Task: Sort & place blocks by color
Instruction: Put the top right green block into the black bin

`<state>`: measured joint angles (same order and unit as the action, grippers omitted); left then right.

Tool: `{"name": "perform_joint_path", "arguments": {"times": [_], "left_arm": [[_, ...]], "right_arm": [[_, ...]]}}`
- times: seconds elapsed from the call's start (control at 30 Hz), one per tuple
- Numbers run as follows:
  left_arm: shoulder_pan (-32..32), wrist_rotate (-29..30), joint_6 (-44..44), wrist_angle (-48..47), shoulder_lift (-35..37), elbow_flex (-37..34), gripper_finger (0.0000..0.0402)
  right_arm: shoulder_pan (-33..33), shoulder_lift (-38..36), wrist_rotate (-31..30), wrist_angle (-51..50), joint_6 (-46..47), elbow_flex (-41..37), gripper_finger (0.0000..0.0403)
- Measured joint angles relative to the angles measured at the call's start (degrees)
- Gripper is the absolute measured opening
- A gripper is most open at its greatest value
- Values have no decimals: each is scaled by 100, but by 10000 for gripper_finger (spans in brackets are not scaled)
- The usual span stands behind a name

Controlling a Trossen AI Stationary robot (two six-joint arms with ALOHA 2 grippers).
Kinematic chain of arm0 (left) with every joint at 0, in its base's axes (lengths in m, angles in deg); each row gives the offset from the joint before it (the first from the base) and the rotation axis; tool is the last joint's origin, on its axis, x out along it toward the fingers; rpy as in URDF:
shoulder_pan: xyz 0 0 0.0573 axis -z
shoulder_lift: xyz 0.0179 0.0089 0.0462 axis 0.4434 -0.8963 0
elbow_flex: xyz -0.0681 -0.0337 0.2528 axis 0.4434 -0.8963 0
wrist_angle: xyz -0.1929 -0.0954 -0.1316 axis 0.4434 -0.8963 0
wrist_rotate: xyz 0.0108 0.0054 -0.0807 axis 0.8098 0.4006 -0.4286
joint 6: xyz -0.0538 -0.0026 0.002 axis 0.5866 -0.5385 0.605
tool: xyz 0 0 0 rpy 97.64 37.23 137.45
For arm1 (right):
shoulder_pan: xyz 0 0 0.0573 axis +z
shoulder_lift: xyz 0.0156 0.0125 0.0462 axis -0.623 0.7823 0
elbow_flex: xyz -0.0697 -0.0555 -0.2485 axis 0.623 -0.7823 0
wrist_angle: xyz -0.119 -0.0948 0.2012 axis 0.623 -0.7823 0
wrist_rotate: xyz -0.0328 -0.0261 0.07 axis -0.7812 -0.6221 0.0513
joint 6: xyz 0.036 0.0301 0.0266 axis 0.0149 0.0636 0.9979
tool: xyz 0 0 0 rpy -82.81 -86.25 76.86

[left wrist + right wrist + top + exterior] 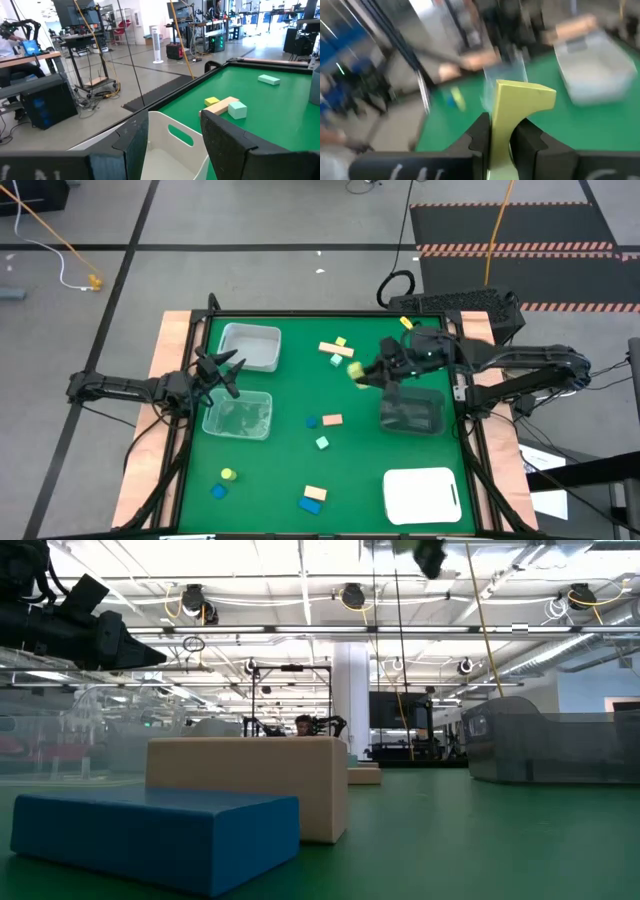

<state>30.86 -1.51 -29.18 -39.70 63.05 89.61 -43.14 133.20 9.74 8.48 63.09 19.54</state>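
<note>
Right gripper (501, 134) holds yellow block (512, 112) in closed jaws, raised over the counter (290, 450) beside the dark bin (412, 412); block judged light, stiff, smooth, best pinched across flat faces; left gripper (222, 370) waits half-open above the clear bins (250, 347).

No legible text or labels anywhere.

Mat centre holds small blocks — bins (250, 346) stand left and right.
</note>
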Motion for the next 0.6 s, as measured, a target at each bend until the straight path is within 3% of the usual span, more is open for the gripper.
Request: {"name": "perform_joint_path", "arguments": {"times": [0.1,0.3,0.43,0.6], "left_arm": [[-2,1,0,0,0,1,184],[0,1,0,0,0,1,184],[0,0,0,0,0,2,184],[-2,0,0,0,-2,0,184]], "right_arm": [[-28,-239,-33,-1649,76,172,42],[-26,-492,-22,-3739,473,113,42],[-26,-503,-22,-4412,485,-180,42],[-26,-501,-2,-4318,649,-954,42]]}}
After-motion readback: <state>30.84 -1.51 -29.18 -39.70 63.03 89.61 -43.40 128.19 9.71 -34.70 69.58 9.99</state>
